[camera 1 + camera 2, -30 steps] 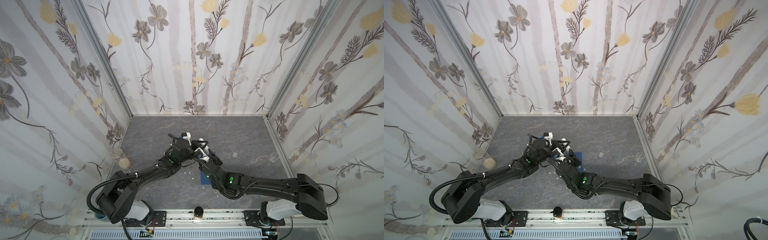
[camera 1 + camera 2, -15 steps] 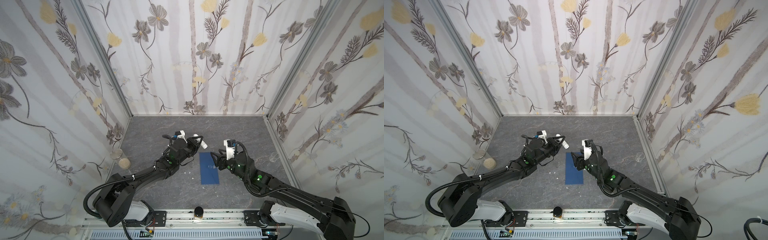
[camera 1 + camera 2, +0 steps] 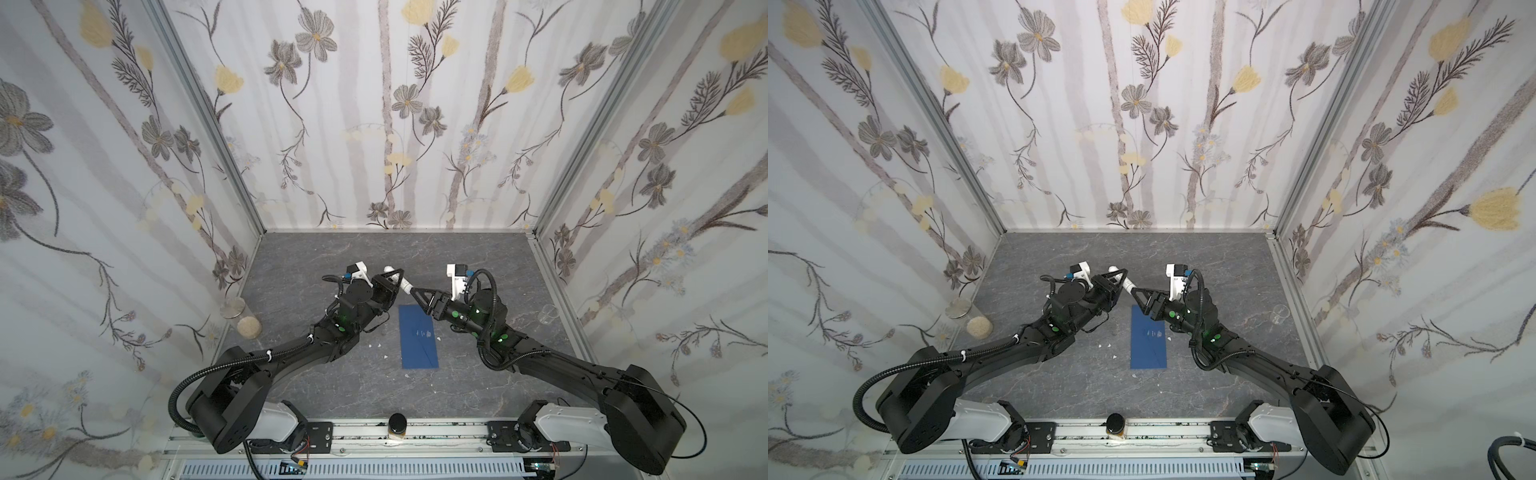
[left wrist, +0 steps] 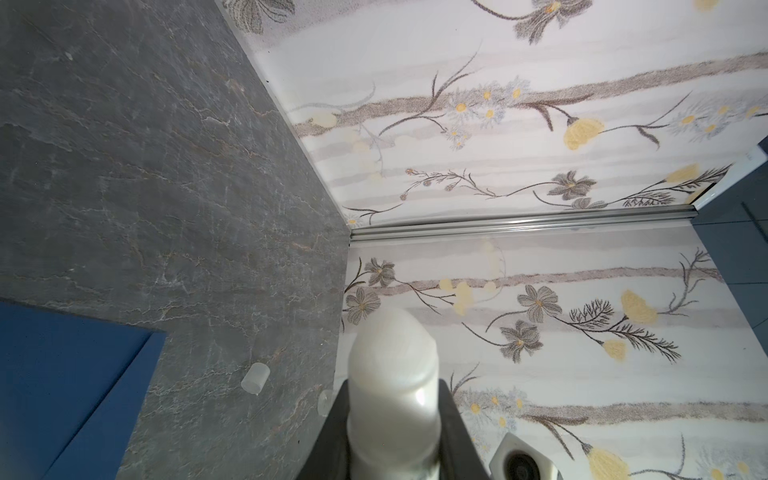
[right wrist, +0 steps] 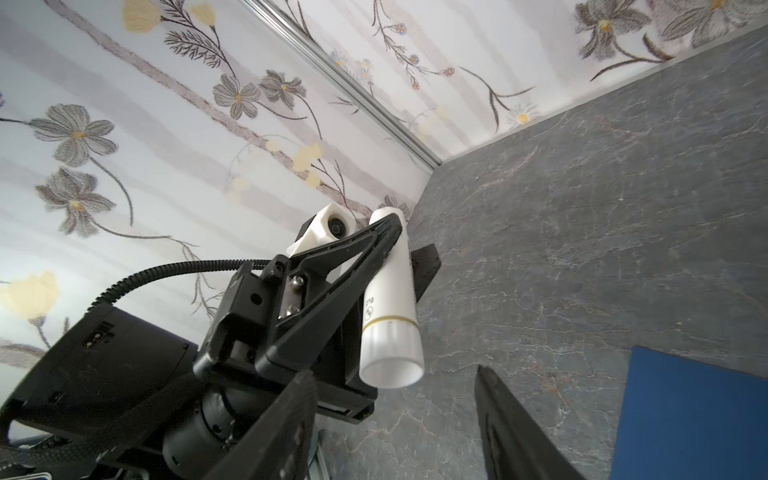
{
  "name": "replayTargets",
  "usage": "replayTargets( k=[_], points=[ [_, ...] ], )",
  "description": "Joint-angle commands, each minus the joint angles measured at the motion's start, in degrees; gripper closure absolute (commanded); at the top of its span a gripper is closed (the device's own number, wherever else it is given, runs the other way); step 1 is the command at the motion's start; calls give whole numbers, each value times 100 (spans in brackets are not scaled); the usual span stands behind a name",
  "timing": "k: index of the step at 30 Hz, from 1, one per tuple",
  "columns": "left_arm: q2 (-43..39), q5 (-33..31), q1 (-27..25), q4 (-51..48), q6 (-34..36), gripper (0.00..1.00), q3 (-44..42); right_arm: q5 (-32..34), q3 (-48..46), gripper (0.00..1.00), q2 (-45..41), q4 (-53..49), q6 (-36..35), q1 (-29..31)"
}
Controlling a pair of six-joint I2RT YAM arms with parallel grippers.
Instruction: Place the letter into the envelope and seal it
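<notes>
Clamped: left pincer (image 3: 395, 276) on glue stick (image 5: 390, 299), print unreadable, one yellow ring (image 5: 388, 322). Apart: right pincer (image 3: 418, 301), just off the stick's base; envelope (image 3: 419, 336) beside it, bare tabletop (image 3: 478, 257) beyond.

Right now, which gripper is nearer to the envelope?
Right. The right gripper, jaws open, hangs at the far right corner of the envelope; the left gripper, holding the glue stick, sits beyond its far left corner.

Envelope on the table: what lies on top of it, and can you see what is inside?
Only a small pale mark shows on the flat blue face of the envelope. Its inside is covered, and no letter is visible in any view.
</notes>
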Motion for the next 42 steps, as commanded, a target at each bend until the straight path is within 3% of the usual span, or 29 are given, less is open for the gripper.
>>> replayTargets(
  k=[1, 5, 13, 17, 25, 34, 42],
  points=[
    [38, -108, -2, 423, -40, 100, 13, -269, 24, 39, 150, 819, 429, -11],
    [86, -105, -11, 509, -108, 100, 23, -266, 9, 43, 280, 933, 480, -19],
    [109, -91, -31, 583, -156, 100, 5, -268, 30, 60, 421, 1032, 498, -54],
    [139, -57, -36, 609, -187, 100, 21, -292, 57, 62, 468, 1036, 494, -63],
    [174, 37, -40, 618, -346, 100, -11, -197, 148, 78, 434, 676, 225, -72],
    [165, 276, -39, 574, -441, 100, -50, 480, 421, 85, 110, -776, -901, 35],
    [287, 771, -37, 526, -519, 100, 12, 1883, 1062, 87, -58, -2283, -2469, 649]
  ],
)
